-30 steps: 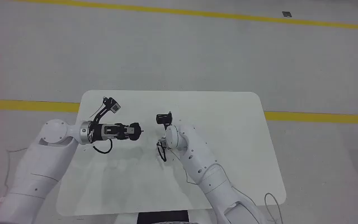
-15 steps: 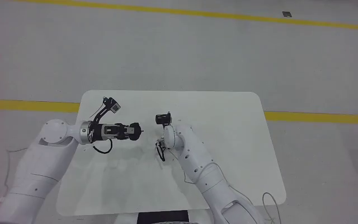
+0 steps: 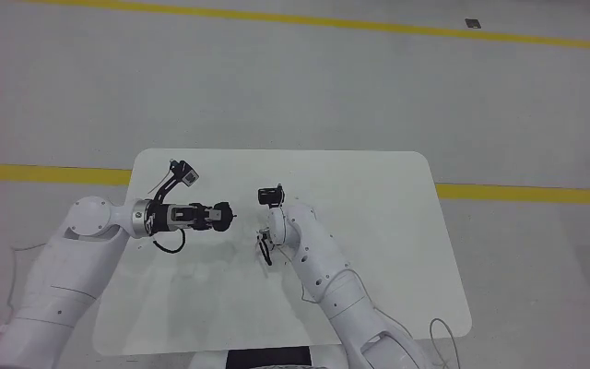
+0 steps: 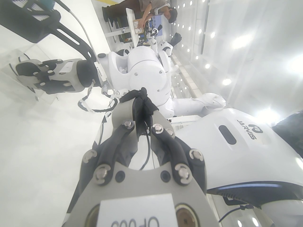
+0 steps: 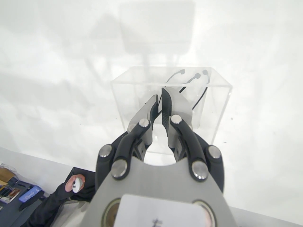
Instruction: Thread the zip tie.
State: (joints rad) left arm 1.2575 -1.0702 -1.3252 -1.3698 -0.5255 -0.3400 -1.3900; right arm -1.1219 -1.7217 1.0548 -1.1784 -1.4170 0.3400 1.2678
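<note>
- Left wrist view: left hand (image 4: pixel 140 96) pressed together on a zip tie (image 4: pixel 148 147), mostly hidden.
- Right hand (image 5: pixel 159 95) nearly closed inside clear box (image 5: pixel 220 109); catch unclear.
- White tabletop (image 3: pixel 387 194), grey floor (image 3: pixel 277 83).

Thin black zip ties (image 5: pixel 196 76) stand loosely upright inside a clear box (image 5: pixel 221 109) on the white worktop (image 5: pixel 59 72). Their small square heads sit near the box's top rim and their slender tails curve down towards its floor. The right pincer (image 5: pixel 161 95) is lowered into the box among them. Apart from these, a single black tie (image 4: pixel 142 109) is clamped in the tips of the left pincer (image 4: pixel 139 98), held above the worktop. Its gripped end is a dark bunch, hard to make out, and a thin tail (image 4: pixel 148 142) trails back towards the wrist.
</note>
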